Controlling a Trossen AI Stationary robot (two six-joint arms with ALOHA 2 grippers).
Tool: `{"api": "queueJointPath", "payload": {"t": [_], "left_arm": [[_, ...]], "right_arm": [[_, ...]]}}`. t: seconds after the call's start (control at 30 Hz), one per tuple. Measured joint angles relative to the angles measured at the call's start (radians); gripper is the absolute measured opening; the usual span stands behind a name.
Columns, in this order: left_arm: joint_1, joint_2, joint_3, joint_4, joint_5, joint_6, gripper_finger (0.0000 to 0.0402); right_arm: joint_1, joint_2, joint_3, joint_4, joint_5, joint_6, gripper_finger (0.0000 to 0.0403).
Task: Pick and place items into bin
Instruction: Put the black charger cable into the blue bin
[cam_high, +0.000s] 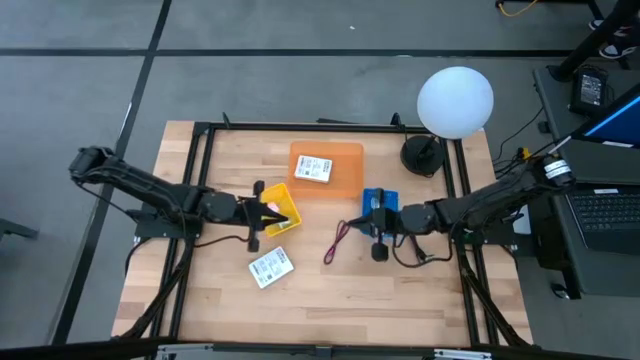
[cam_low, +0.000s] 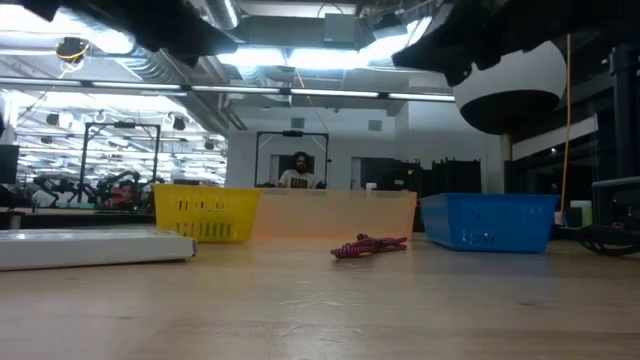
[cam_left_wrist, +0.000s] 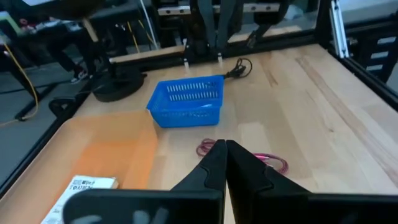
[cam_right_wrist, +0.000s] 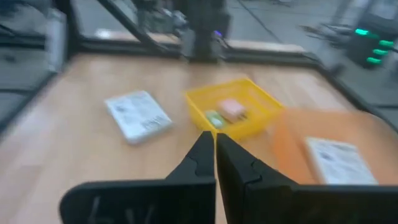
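Note:
My left gripper (cam_high: 274, 212) hovers shut over the yellow basket (cam_high: 281, 210); its fingers (cam_left_wrist: 222, 163) close together in the left wrist view. My right gripper (cam_high: 376, 221) hovers shut over the blue basket (cam_high: 380, 205). Pink (cam_right_wrist: 232, 109) and green (cam_right_wrist: 214, 118) blocks lie in the yellow basket (cam_right_wrist: 233, 111). One white packet (cam_high: 271, 267) lies flat on the table, another (cam_high: 313, 168) on the orange tray (cam_high: 345, 178). The dark red cord (cam_high: 338, 240) lies loose between the baskets (cam_low: 368, 245).
A black lamp base (cam_high: 422, 154) with a white globe (cam_high: 455, 100) stands at the far right corner. A black cable (cam_high: 425, 258) trails near the right arm. A black frame (cam_high: 300, 128) rims the table. Bare wood (cam_high: 340, 300) lies toward the near edge.

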Motion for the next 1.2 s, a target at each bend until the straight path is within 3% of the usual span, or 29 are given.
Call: {"api": "queueJointPath", "payload": {"t": [0.17,0.5,0.9,1.2], "left_arm": [[0.001,-0.052,-0.056,0.051,0.000,0.000,0.0002],[0.001,-0.062,-0.071,0.033,-0.006,0.009,0.0004],[0.002,-0.062,-0.071,0.035,-0.008,0.023,0.0004],[0.002,-0.062,-0.071,0.035,-0.050,0.023,0.0006]], "right_arm": [[0.034,-0.025,0.108,-0.268,0.091,0.103,0.0000],[0.040,-0.025,0.391,-1.060,0.094,0.616,0.0000],[0.081,-0.021,0.516,-1.474,0.055,0.913,0.0000],[0.118,-0.022,0.460,-1.530,-0.104,1.081,0.0000]]}}
